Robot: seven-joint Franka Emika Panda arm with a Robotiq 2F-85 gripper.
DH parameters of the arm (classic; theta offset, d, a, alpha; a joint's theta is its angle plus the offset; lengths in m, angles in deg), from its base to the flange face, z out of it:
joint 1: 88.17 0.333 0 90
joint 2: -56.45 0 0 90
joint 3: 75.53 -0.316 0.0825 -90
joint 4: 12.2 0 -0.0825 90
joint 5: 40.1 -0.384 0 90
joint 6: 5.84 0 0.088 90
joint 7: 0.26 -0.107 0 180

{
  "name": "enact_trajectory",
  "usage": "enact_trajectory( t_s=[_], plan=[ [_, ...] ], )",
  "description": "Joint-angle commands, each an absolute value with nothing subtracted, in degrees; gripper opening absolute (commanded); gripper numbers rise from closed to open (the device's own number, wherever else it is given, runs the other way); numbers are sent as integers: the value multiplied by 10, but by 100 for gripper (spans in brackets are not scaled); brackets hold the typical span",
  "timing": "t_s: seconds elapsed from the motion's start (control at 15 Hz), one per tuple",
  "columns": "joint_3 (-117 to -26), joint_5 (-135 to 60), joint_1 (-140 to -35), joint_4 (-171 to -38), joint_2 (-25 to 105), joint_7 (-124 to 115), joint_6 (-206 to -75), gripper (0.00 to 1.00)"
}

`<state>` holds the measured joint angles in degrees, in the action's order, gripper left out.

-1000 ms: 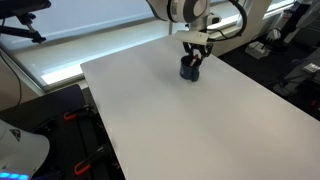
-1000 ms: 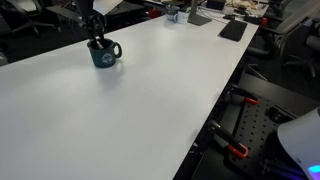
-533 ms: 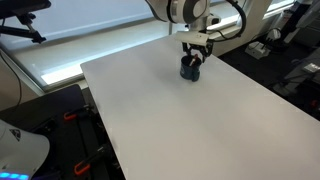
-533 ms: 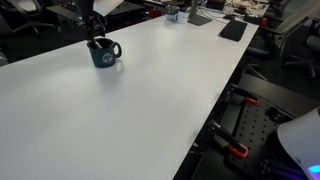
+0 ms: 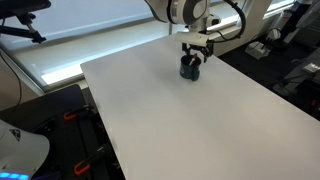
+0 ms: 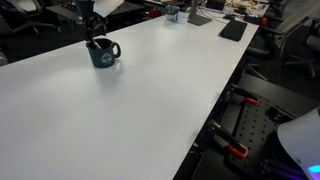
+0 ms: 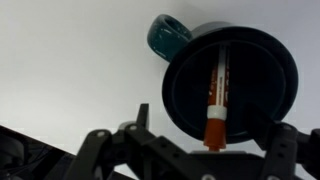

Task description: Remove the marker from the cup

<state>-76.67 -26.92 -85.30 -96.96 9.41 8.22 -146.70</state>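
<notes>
Wrist view: marker [image 7: 217,90] lies inside the cup [image 7: 272,95], running from the upper part of the opening down to the lower rim, orange-red end toward the bottom of the frame; teal handle [image 7: 165,35] sticks out at upper left. State of the gripper [image 7: 214,128]: released — fingers [image 7: 141,120] spread wide at the bottom of the frame, one at each side of the cup, gripping nothing. Height of the pads over the rim can't be read from this view. In an exterior view the cup [image 5: 190,69] stands upright on the white table [image 5: 200,130] at upper middle of the frame, gripper [image 5: 196,50] directly over it; in an exterior view the cup [image 6: 103,54] is at upper left, gripper [image 6: 94,33] just above it. Marker can be picked out in both, sticking up out of the cup. Progress, as a judgement: approach and lineup look done, the removal itself hasn't started — no grasp, no lift, marker not yet out. Left to do: drop onto the end near the rim, close on it, pull straight up clear of the rim, put it down on the table. Watch item: cup could tip or ride up with the marker if the pinch catches the rim.
</notes>
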Motion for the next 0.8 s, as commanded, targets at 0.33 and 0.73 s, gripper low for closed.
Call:
enact_trajectory(
  t_s=[0.33,0.73],
  plan=[
    [-756,-273,-832,-986,133,45,-1466,100],
    [-764,-280,-832,-977,130,55,-1435,95]
  ],
)
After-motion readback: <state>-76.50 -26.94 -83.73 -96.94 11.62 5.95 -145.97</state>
